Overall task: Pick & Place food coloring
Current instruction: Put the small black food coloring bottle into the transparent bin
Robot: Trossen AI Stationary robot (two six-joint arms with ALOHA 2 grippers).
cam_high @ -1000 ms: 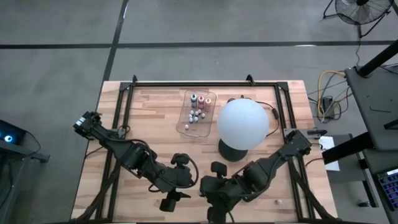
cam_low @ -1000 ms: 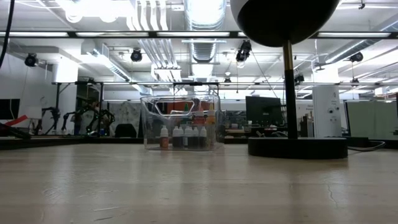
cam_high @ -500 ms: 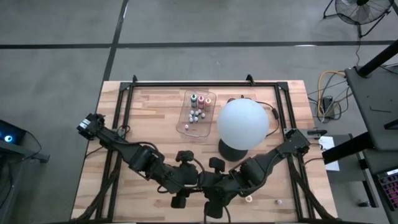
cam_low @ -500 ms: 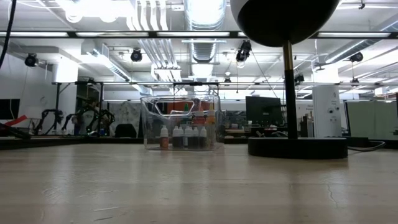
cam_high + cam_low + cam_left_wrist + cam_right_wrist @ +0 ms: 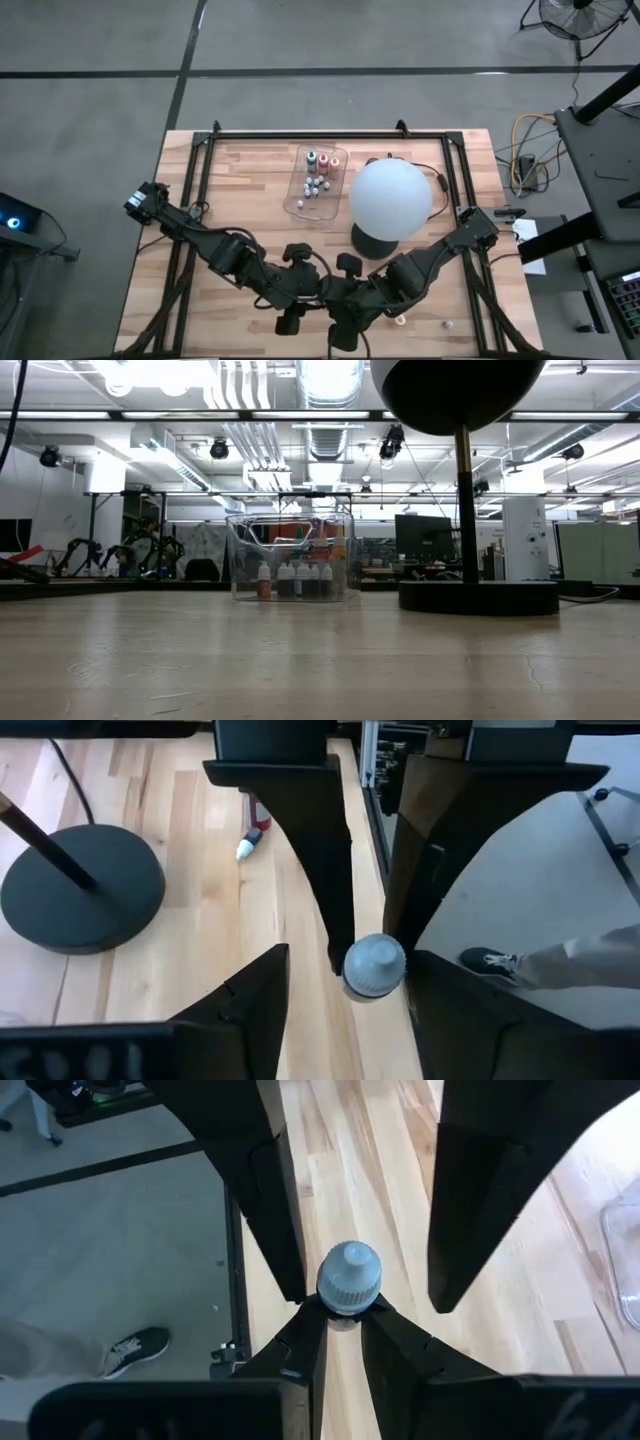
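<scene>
Looking down from the high view, both arms (image 5: 225, 255) (image 5: 430, 265) reach in to meet at the middle of the bench's (image 5: 240, 190) near edge, leaving bare wood to either side of them. The tray (image 5: 293, 205) sits toward the far edge, just left of the globe lamp (image 5: 390, 198), with most of the bottles (image 5: 315, 180) standing inside it; open bench lies between the tray and the arms. In the low view neither gripper shows. The tray (image 5: 240, 560) stands mid-bench with a row of bottles (image 5: 295, 580) along its front wall, and the lamp base (image 5: 478, 597) is well apart to its right, with an empty stretch of bench in front of both. From the left wrist view, the left gripper (image 5: 350, 958) has its fingers spread wide on both sides of a white-capped bottle (image 5: 374, 965), not touching it, right over the bench edge with floor beyond. A loose bottle (image 5: 252, 830) lies on its side near the lamp base (image 5: 80, 885), and a person's shoe (image 5: 490, 963) shows on the floor. From the right wrist view, the right gripper (image 5: 345, 1315) pinches the white-capped bottle (image 5: 349, 1278) below its cap, beside the bench edge, and a tray corner (image 5: 622, 1270) shows at the margin.
</scene>
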